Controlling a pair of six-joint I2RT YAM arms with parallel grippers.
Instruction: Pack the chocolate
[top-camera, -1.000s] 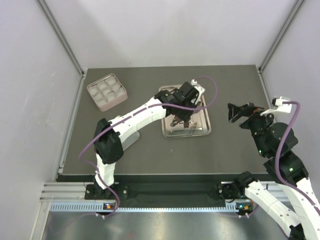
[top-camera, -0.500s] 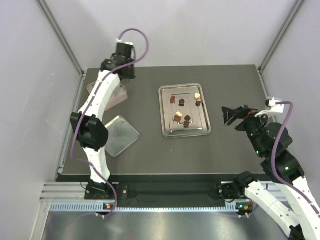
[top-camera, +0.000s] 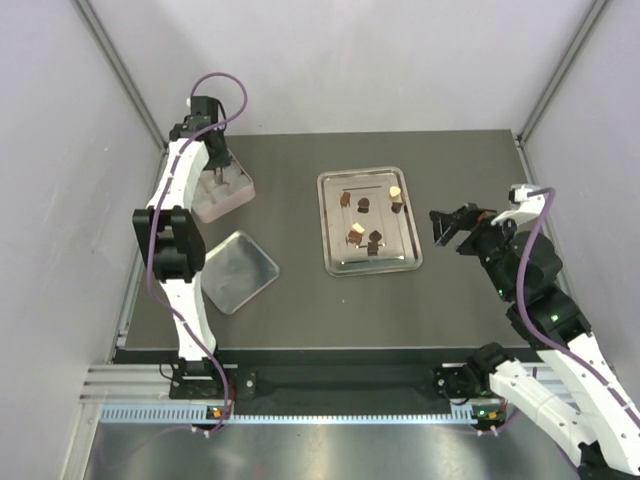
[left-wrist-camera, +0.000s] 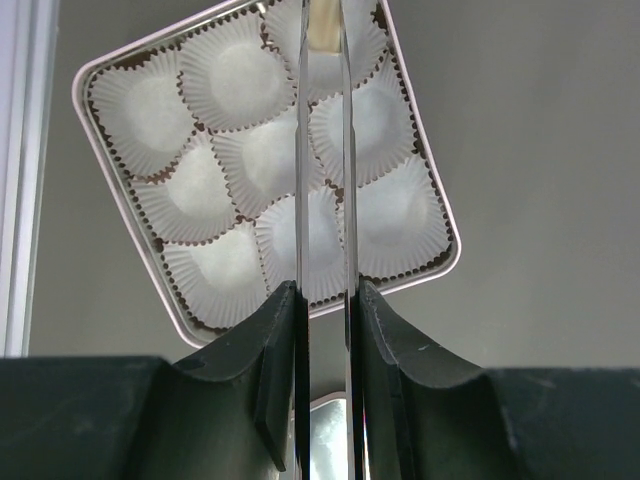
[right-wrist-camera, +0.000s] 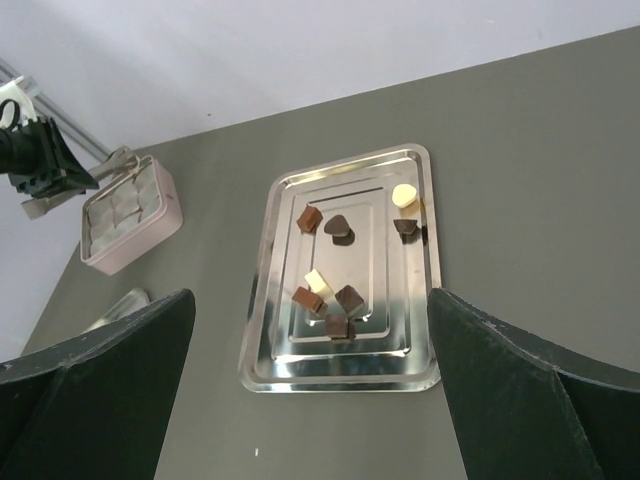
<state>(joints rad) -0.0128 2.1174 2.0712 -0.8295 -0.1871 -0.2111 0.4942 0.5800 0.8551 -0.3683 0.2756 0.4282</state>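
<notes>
Several chocolate pieces (top-camera: 366, 222), dark brown, mid brown and cream, lie scattered on a steel tray (top-camera: 334, 262) in the middle of the table; the right wrist view shows them too (right-wrist-camera: 336, 326). My left gripper (top-camera: 216, 172) hangs over the pink tin (top-camera: 236, 196) at the back left. Its thin blades are shut on a cream chocolate piece (left-wrist-camera: 322, 38) above the white paper cups (left-wrist-camera: 240, 70), all empty where they show. My right gripper (top-camera: 443, 226) stands wide open just right of the tray, with nothing between its fingers (right-wrist-camera: 110, 370).
The tin's lid (top-camera: 238, 270) lies silver side up on the table, in front of the tin and left of the tray. Grey walls and a metal rail (top-camera: 140, 250) close in the table at the left, the back and the right.
My left gripper has left the steel tray and swung to the back left, over the pink tin, uncovering the lid on the table. The right gripper has drifted a little left towards the tray.
</notes>
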